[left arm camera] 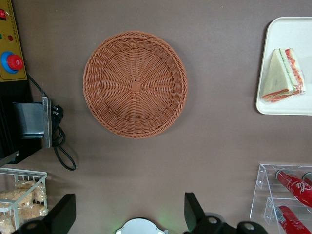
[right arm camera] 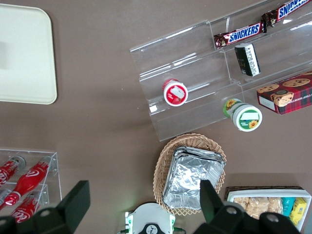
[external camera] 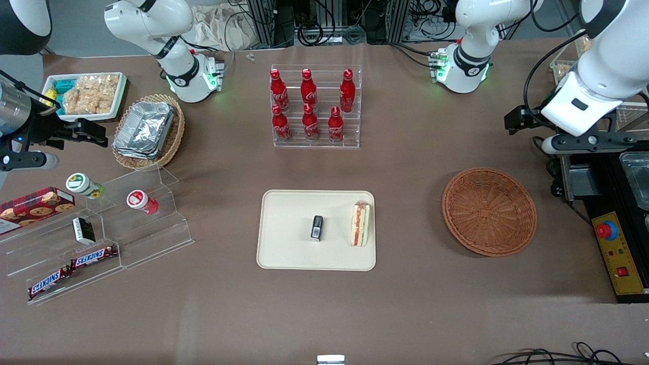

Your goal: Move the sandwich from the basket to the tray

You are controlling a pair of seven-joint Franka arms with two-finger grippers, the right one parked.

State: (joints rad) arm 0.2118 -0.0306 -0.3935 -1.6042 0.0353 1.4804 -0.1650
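Gripper [left arm camera: 129, 214] raised well above the table at the working arm's end, fingers [left arm camera: 62, 210] spread wide, nothing between them; it hangs farther from the front camera than the basket [left arm camera: 135, 84], which lies empty below it; sandwich [external camera: 360, 223] already on the tray [external camera: 284, 253], near the tray edge that faces the basket, lying flat, long axis running toward and away from the front camera, cut edge with red and green filling showing; a small dark object [external camera: 317, 227] lies beside it mid-tray, apart from it. Sandwich sits toward the parked arm's end from the gripper, basket between the two; judged: transfer looks complete, no further grasp called for, only a retreat clear of the basket.
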